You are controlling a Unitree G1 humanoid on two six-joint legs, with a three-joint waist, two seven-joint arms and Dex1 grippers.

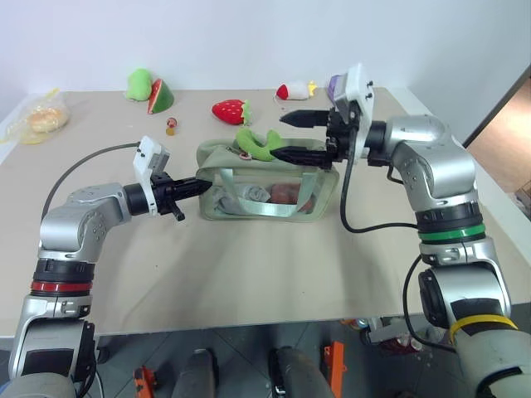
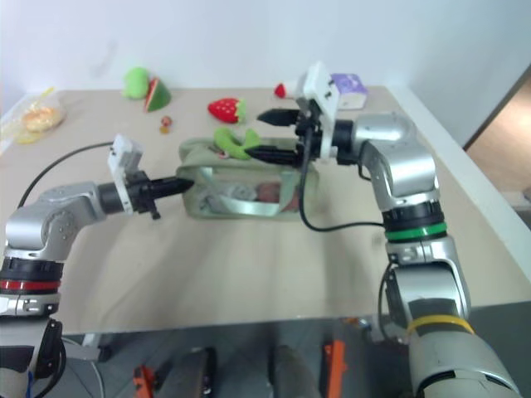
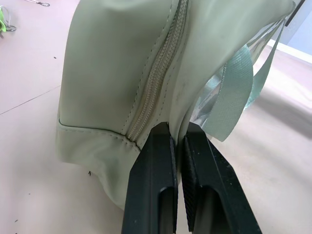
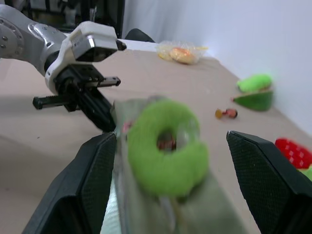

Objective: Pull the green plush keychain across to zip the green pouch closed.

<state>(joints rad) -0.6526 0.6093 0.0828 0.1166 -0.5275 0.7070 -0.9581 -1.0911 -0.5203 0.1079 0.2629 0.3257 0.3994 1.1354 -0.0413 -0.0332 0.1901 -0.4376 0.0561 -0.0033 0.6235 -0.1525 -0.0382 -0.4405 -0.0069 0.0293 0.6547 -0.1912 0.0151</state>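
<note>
The pouch (image 1: 267, 184) lay on its base near the middle of the table (image 1: 249, 274), its long axis running across the robot's view from left to right, the zipper along the top following the same line. Its clear side window faced the robot, with pale strap loops draped over it. The keychain (image 1: 259, 143) sat on top of the pouch toward the far edge, roughly at mid-length, its ring standing tilted so that the hole faced the right gripper (image 1: 300, 136).

The left gripper (image 1: 199, 186) pointed toward the right and had its fingers pinched shut on the fabric at the pouch's left end, right beside the end of the zipper. The right gripper pointed to the left, level, its fingers spread wide apart and holding nothing, one above the other just beside the keychain.

The table was a plain beige top against a white wall. Along its far side lay a plush watermelon slice (image 1: 159, 97), a plush strawberry (image 1: 231, 110), a small white and red toy (image 1: 294, 89) and a clear bag (image 1: 35, 118) with yellow contents. Wooden floor (image 1: 506, 141) showed at the right.
</note>
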